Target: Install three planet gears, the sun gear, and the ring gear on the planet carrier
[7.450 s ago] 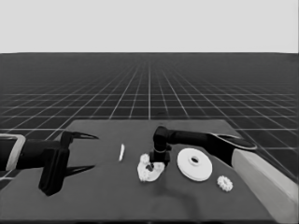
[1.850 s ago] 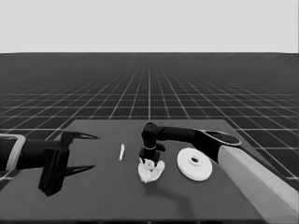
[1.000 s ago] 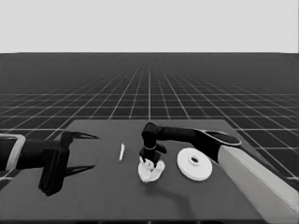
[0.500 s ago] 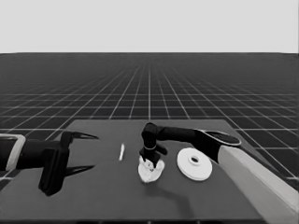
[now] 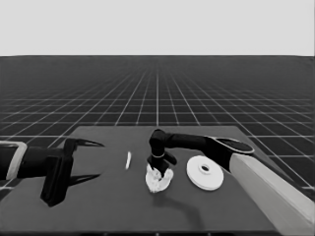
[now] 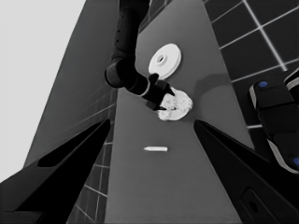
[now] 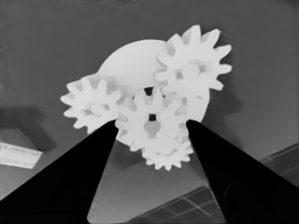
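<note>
Over the middle of the tabletop [image 5: 113,206], the right tool [image 5: 158,169] hangs at the gear cluster.

Seen from the right wrist, its two fingers [image 7: 70,182] stand apart on either side of the centre gear [image 7: 151,122], which they hold above the smaller round part [image 7: 128,60] and its three other gears: one [image 7: 192,63], a second [image 7: 93,107], and a third [image 7: 167,156] partly hidden beneath it. The larger round part [image 5: 204,172] lies just beside the cluster, apart from it. A thin white piece [image 5: 128,160] lies between the cluster and the left tool [image 5: 81,160], which waits spread wide over the left end, gripping nothing.
</note>
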`<control>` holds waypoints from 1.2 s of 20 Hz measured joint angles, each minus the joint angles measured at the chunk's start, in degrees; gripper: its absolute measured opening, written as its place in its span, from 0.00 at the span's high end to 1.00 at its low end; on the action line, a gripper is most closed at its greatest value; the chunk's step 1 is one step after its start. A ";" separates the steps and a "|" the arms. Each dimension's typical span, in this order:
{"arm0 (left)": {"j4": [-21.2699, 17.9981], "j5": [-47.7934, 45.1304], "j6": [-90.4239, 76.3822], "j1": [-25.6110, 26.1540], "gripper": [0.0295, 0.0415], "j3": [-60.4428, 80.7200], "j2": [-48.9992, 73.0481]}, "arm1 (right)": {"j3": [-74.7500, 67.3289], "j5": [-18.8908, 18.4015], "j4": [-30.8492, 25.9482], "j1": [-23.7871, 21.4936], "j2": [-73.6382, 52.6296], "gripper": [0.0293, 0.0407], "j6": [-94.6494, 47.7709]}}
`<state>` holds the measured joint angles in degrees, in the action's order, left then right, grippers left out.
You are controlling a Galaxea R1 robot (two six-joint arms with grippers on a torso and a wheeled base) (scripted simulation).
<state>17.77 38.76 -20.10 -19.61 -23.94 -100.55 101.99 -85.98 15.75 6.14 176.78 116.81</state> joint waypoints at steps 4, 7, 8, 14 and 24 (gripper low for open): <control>0.00 0.00 0.00 0.00 0.25 0.00 0.00 | 0.00 0.00 0.00 0.00 0.00 0.86 2.40; 0.00 0.00 0.00 0.00 0.25 0.00 0.00 | 0.00 0.00 0.00 0.00 0.00 0.86 4.20; 0.00 0.00 0.00 0.00 0.25 0.00 0.00 | 0.00 0.00 0.00 0.00 0.00 0.86 4.80; 0.00 0.00 0.00 0.00 0.25 0.00 0.00 | 0.00 0.00 0.00 0.00 0.00 0.86 8.40; 0.00 0.00 0.00 0.00 0.25 0.00 0.00 | 0.00 0.00 0.00 0.00 0.00 0.86 14.40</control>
<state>17.77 38.76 -20.10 -19.61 -23.94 -100.55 101.99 -85.98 15.75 6.14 176.77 131.21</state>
